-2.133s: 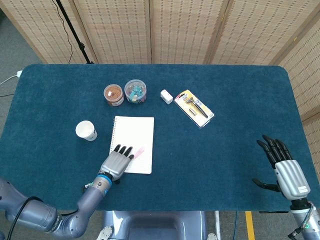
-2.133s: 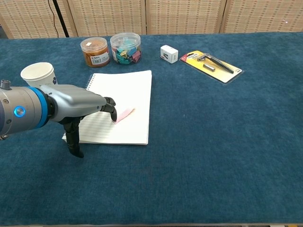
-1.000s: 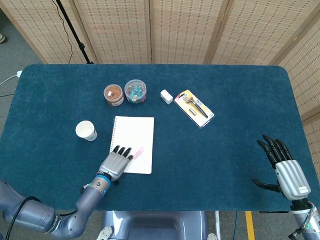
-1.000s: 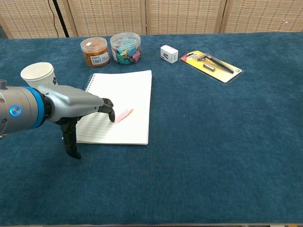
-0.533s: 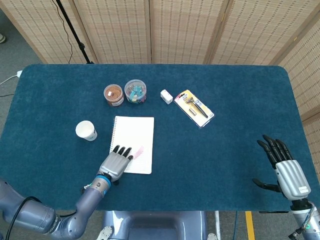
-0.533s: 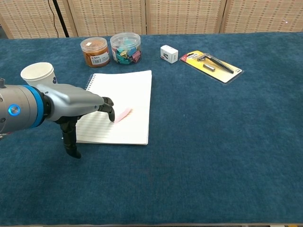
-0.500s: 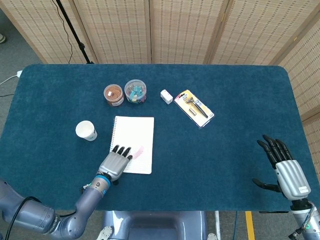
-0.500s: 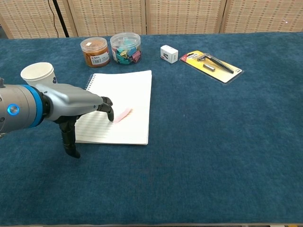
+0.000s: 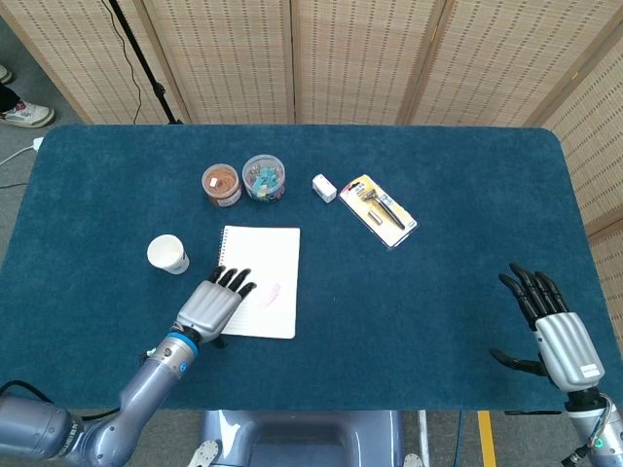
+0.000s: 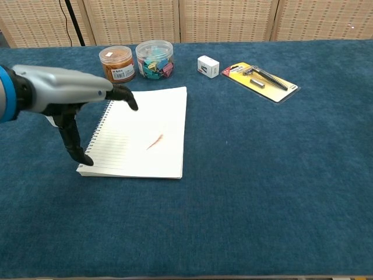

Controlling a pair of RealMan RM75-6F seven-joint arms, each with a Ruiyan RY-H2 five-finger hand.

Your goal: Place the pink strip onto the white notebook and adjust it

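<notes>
Pink strip (image 9: 269, 296) lying flat on the lined page of the white notebook (image 9: 276, 255), in the lower half of the sheet, slanted, free of any hand. Seen from the chest camera the strip (image 10: 154, 141) is a small, thin, pale pink sliver, narrow at both ends, with ruled lines to its left. The notebook (image 10: 169, 111) is spiral-bound along its left edge and lies open on the blue table (image 9: 448, 195).

Left hand (image 9: 209, 305) raised above the notebook's left margin, fingers extended and spread, gripping nothing; in the chest view the same hand (image 10: 70, 93) hangs over the spiral edge with its dark fingertips (image 10: 129, 99) pointing toward the page and the thumb directed down beside the binding, apart from the strip. Right hand (image 9: 557, 336) at the near right corner of the table, fingers straight and fanned, holding nothing, well apart from the notebook.

Other items: paper cup (image 9: 166, 254) left of the notebook; brown-filled jar (image 9: 221, 184) and jar of coloured clips (image 9: 263, 178) just behind it; white eraser (image 9: 324, 188); yellow blister pack (image 9: 379, 210) holding a dark tool.
</notes>
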